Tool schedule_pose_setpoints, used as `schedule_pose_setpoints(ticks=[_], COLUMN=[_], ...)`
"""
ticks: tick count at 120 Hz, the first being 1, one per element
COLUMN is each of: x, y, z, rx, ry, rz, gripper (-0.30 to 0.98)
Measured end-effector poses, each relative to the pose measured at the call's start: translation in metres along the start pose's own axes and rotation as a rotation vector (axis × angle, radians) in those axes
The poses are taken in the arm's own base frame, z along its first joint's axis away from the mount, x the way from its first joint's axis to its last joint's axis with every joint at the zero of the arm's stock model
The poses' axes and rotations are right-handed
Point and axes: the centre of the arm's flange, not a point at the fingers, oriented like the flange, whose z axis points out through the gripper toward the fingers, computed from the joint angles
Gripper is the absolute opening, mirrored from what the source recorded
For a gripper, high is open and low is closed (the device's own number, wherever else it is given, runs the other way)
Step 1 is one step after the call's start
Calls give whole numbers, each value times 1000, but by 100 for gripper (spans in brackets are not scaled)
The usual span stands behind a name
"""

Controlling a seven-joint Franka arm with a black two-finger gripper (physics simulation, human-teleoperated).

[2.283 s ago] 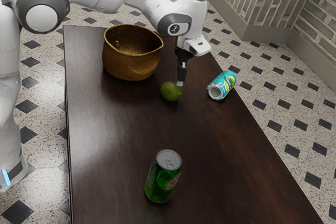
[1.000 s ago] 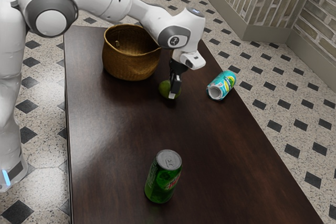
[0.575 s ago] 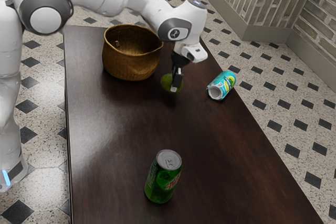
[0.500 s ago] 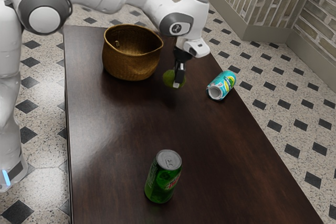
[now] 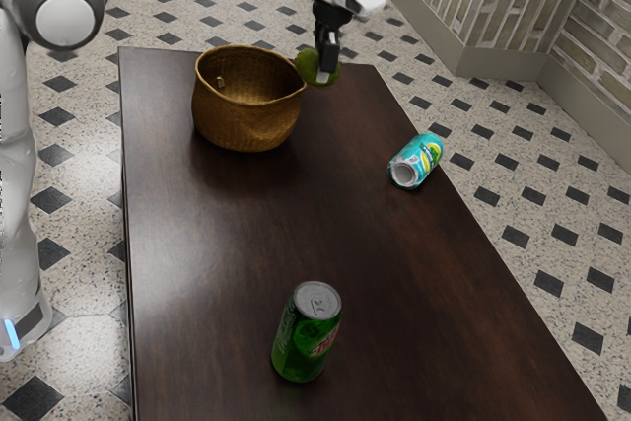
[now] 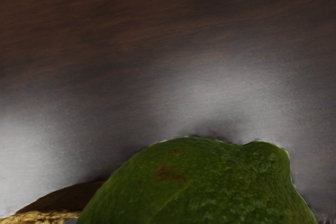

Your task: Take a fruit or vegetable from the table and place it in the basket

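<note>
My gripper (image 5: pixel 325 64) is up in the air, just off the basket's rim on the exterior view's right, shut on a green lime (image 5: pixel 309 67). In the wrist view the lime (image 6: pixel 199 187) bulges large at the lower edge, with its knobbed end showing. The woven basket (image 5: pixel 245 117) stands upright on the table; a strip of its golden rim (image 6: pixel 44 217) appears beside the lime in the wrist view. The basket's bottom is hidden from the exterior view.
On the dark table (image 5: pixel 325 234) a green soda can (image 5: pixel 307 332) stands upright near the exterior view's lower edge. A teal can (image 5: pixel 416 161) lies on its side by the table's long edge, at the exterior view's right.
The gripper closed on the lime and lifted it off the table. Hand and lime have risen together and moved toward the exterior view's top, up beside the basket's rim. Basket and cans have stayed put.
</note>
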Motion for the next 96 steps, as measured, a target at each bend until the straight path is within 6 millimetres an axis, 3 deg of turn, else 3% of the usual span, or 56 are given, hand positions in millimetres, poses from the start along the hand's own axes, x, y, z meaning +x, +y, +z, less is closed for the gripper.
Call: schedule_pose_setpoints(ticks=[36,53,60,72,78,96], x=[-81,-112,-101,-55,-46,-56], y=[-116,-154,-149,-102,-88,-100], z=[15,50,64,72,78,71], rx=[-2,-26,-36,-43,-49,-39], ry=[-57,-117,-136,-141,-146,-132], rz=[-248,-339,-323,-219,-193,-225], gripper=[24,25,26,25,25,26])
